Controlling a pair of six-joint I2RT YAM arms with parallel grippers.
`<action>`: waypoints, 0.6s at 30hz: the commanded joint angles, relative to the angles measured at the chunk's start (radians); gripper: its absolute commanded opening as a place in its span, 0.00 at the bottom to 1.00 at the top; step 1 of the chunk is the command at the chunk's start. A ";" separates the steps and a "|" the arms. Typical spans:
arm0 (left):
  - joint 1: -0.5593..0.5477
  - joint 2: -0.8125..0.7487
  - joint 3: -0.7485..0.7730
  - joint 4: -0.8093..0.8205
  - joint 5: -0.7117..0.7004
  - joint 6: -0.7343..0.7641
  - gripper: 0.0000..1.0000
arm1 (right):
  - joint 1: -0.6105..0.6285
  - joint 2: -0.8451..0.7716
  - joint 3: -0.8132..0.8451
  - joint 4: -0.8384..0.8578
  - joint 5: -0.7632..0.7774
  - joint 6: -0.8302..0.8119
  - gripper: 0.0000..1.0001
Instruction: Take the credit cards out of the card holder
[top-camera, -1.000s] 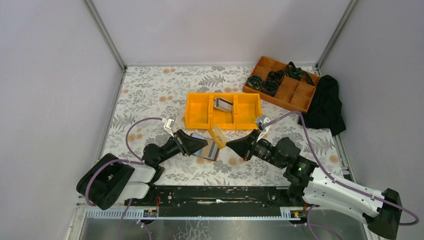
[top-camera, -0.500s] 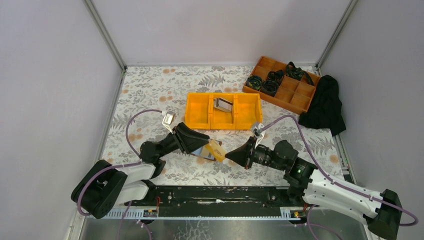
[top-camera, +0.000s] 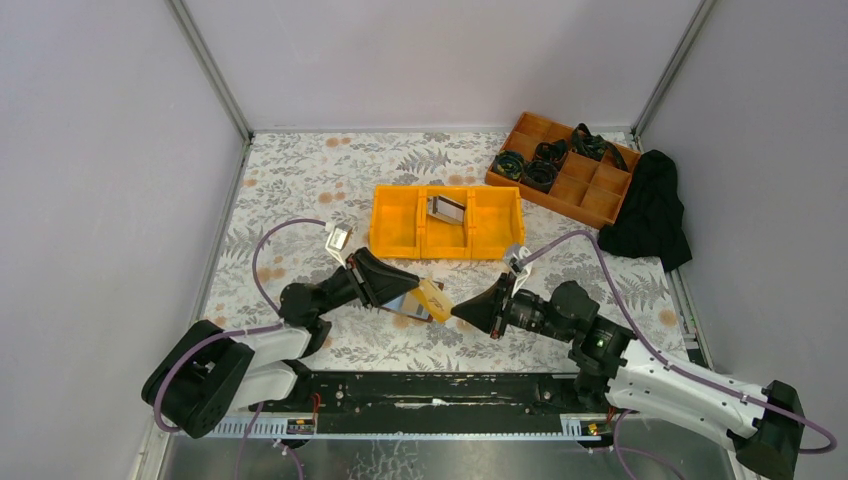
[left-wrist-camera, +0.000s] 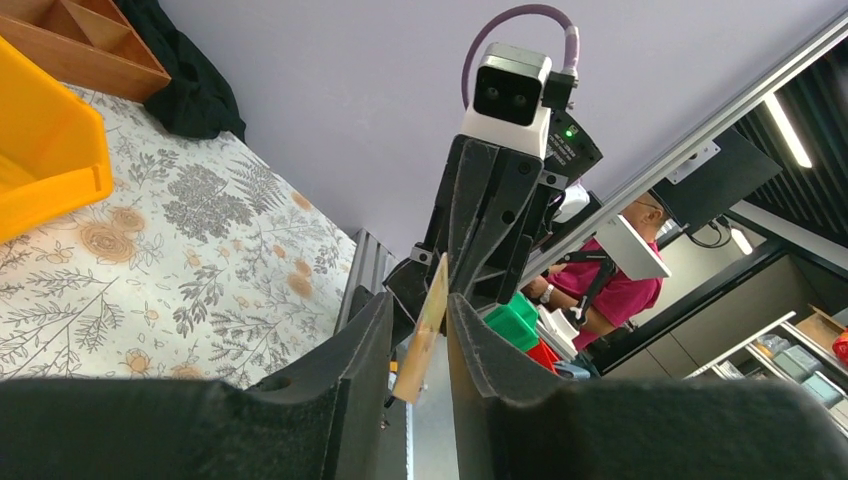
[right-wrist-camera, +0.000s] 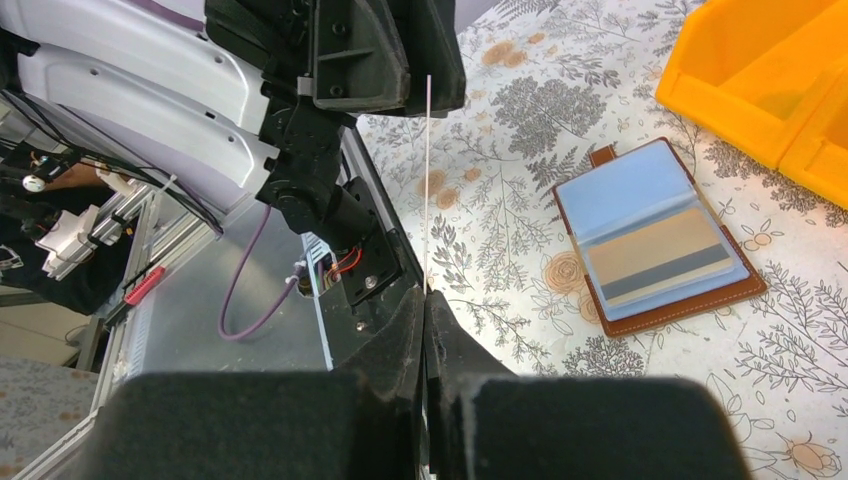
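Seen from above, the right gripper's (top-camera: 457, 312) jaws pinch a tan credit card (top-camera: 433, 299) over the desk (top-camera: 300, 180), the left wrist alone shows the left gripper's (left-wrist-camera: 420, 350) narrow jaws flanking it, grip unclear, and the right wrist reveals the open card holder (right-wrist-camera: 622, 193) keeping a striped card (right-wrist-camera: 660, 258).

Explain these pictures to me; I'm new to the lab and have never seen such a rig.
These are a left robot arm and a right robot arm bolted to a flower-patterned table. One picture looks down from above; the other two come from a camera on each wrist, looking along its gripper. On the table lie a yellow three-compartment plastic bin, a brown wooden divided tray, a black cloth and an open brown leather card holder with a striped tan card in its pocket. The right gripper is shut on a thin tan plastic card, held up between the arms; the left gripper stands open, a finger on either side of it.
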 joint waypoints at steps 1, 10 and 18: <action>-0.013 -0.012 -0.002 0.062 0.019 0.008 0.32 | -0.005 0.022 0.042 0.042 -0.006 -0.010 0.00; -0.017 -0.009 -0.019 0.062 0.029 0.019 0.35 | -0.004 0.026 0.072 0.019 0.028 -0.040 0.00; -0.018 -0.001 -0.023 0.062 0.028 0.031 0.36 | -0.003 0.010 0.079 0.002 0.037 -0.043 0.00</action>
